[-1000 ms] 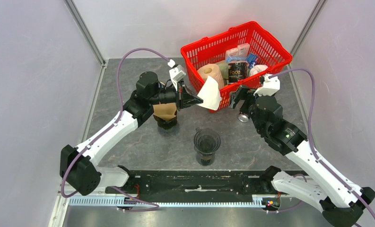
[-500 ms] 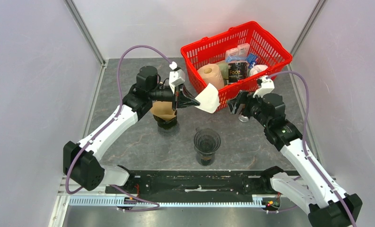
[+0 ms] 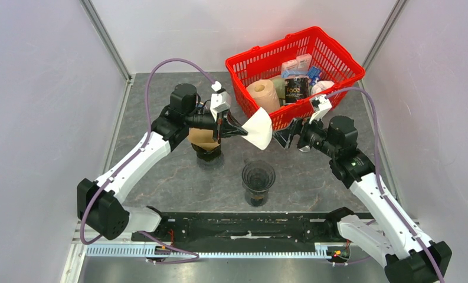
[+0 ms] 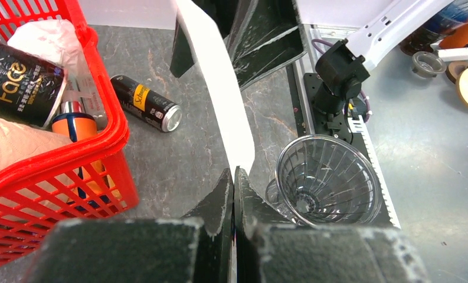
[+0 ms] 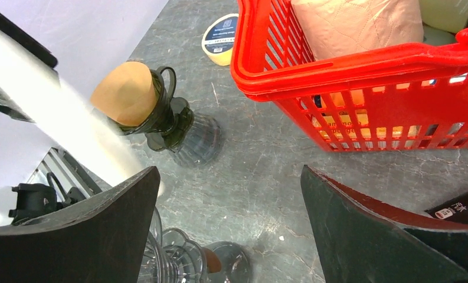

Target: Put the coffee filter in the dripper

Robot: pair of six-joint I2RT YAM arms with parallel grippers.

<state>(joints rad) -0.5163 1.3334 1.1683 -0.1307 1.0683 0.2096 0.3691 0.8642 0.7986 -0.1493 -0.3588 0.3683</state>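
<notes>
Right jaws nearer filter [image 3: 259, 131] over grey tabletop [image 3: 208, 183]

L gripper [image 3: 242, 132] clamped on edge of white coffee filter [image 3: 259, 131]. Filter held in air, off table [image 3: 160, 171], farther from arm bases than dripper [image 3: 258, 176]. Dripper is clear glass, upright, centre-front of table. R gripper [image 3: 283, 137] has jaws spread, tips just beside filter's right edge; contact can't be confirmed. 2nd dripper [image 3: 206, 150] w/ brown filter [image 3: 205, 137] stands under L arm. Red basket [image 3: 337, 62] at rear right holds paper roll [image 3: 263, 93], black can [image 3: 296, 88] & misc. pkgs.
</notes>
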